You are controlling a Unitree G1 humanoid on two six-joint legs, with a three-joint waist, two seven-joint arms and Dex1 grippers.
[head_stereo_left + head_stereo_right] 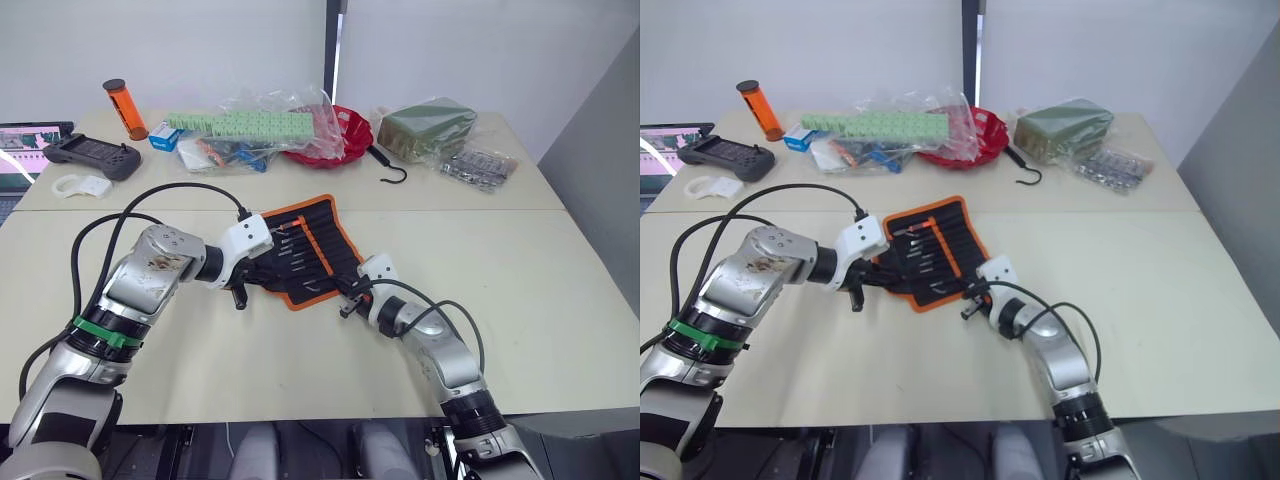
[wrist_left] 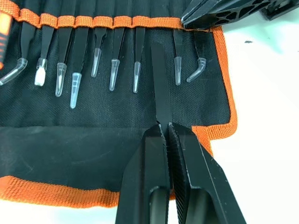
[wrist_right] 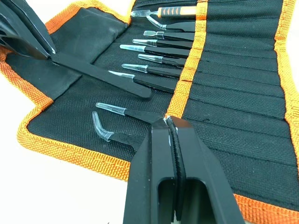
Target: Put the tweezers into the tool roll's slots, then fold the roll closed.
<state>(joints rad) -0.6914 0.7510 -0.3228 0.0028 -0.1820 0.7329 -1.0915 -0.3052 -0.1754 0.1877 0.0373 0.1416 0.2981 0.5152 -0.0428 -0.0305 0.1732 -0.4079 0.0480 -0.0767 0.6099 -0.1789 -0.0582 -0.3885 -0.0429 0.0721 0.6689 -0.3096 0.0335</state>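
The tool roll [image 1: 305, 250] lies unfolded on the table [image 1: 560, 300], between the two grippers: woven black fabric, rectangular, edged in ribbed orange piping, with an orange strip [image 3: 187, 77] crossing the narrow slots [image 3: 233, 93].

Slim black tweezers [image 2: 114, 51] sit in the slots in a row, their points covered by clear plastic caps; two caps are bent.

One uncapped tweezer [image 2: 161, 88], flat and matte, is clamped between the closed fingers of the left gripper [image 2: 166, 128]. It extends straight ahead of the fingertips, its far end short of the orange strip.

The right gripper [image 3: 169, 122] has its fingers pressed together on the orange strip at the roll's near edge; whether fabric is pinched between them cannot be determined.

Well beyond both grippers, a black hook [image 1: 390, 168] and a red basket [image 1: 345, 140] rest on the table.
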